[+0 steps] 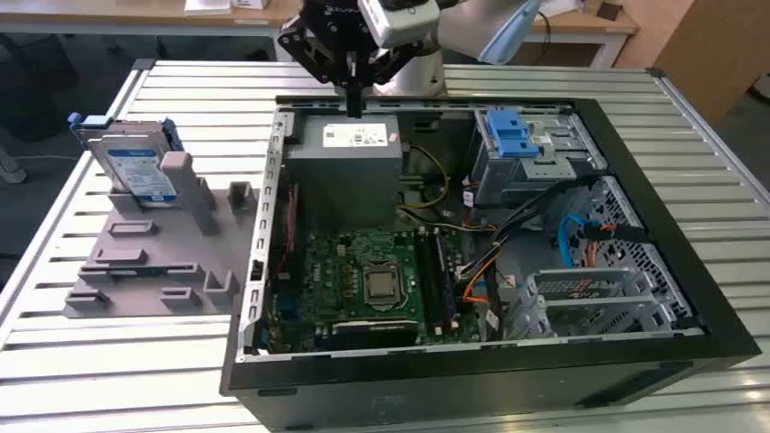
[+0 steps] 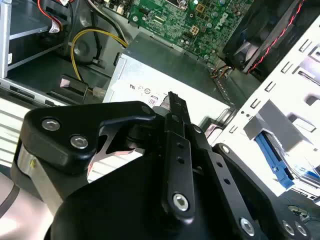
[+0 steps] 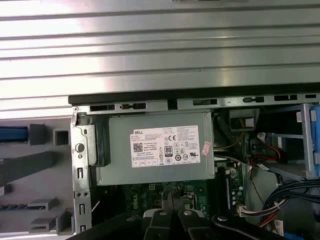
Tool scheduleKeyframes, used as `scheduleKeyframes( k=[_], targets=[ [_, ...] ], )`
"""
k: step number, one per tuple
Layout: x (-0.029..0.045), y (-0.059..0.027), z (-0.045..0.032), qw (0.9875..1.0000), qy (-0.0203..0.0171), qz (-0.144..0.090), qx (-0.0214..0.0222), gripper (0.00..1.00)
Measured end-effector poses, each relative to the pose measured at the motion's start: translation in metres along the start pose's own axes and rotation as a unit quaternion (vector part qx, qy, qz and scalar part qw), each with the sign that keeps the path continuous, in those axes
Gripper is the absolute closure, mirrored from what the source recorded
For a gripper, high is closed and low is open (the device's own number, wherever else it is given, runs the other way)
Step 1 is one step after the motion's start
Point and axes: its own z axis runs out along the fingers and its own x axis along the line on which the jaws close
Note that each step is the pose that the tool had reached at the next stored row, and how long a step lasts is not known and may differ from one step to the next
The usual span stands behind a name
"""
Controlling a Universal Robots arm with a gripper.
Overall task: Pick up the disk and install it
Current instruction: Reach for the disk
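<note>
Well apart from the gripper point(image 1: 355, 110), the disk point(image 1: 130, 164) stood upright on edge in a slot at the far end of the grey tray point(image 1: 144, 271), label side facing the camera, blue bracket around its rim. The tray lay flat on the slatted table point(image 1: 180, 361), just beside the open case point(image 1: 481, 370), on the exterior view's left.

The gripper hung over the far side of the case, pointing straight down above the grey box point(image 1: 349, 162) with the white sticker. Its fingers were pressed together into one thin black blade, with nothing between them. Whether the tips touched the box was not clear from the exterior view. In the first wrist view the gripper point(image 3: 172, 199) sat at the edge of the box point(image 3: 120, 150), next to the green board point(image 3: 145, 192), tips together. In the second wrist view the gripper point(image 2: 172, 97) showed the same closed pair of bars, reaching toward the box point(image 2: 165, 65), with the board point(image 2: 200, 20) beyond it and yellow wires point(image 2: 95, 35) looping off to one side.

Inside the case, the board point(image 1: 361, 271) lay flat near the middle. A metal cage point(image 1: 536, 153) with a blue clip on top sat at the far corner on the exterior view's right, with black and blue cables running from it toward the near side.
</note>
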Motion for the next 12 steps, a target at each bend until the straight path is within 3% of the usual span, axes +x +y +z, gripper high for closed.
scheduleKeyframes(
  k=[12],
  targets=[
    [0.0048,-0.0004,-0.0002,1.0000,0.0000,0.000,0.0000,0.89]
  ],
)
